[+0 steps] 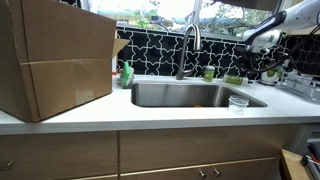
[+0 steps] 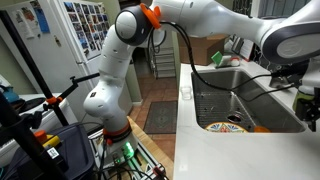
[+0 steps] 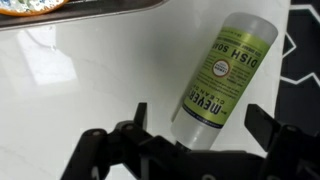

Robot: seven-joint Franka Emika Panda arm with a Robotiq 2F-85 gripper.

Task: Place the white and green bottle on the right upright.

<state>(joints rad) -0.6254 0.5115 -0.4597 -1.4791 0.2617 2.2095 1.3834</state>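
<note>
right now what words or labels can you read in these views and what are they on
"DISH SO", rest cut off: on the lying bottle, wrist view.
"MEYER": large letters, lower on the same bottle; its small print is blurred.
Papers in an exterior view: too small to read.

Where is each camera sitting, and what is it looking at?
An exterior view: in front of the counter, facing the sink; the arm reaches in top right.
An exterior view: beside the robot's base, looking along the counter; nearly the whole arm shows.
Wrist view: above the counter, looking down at the lying white and green bottle; the open gripper shows.
Both exterior views share the sink.
</note>
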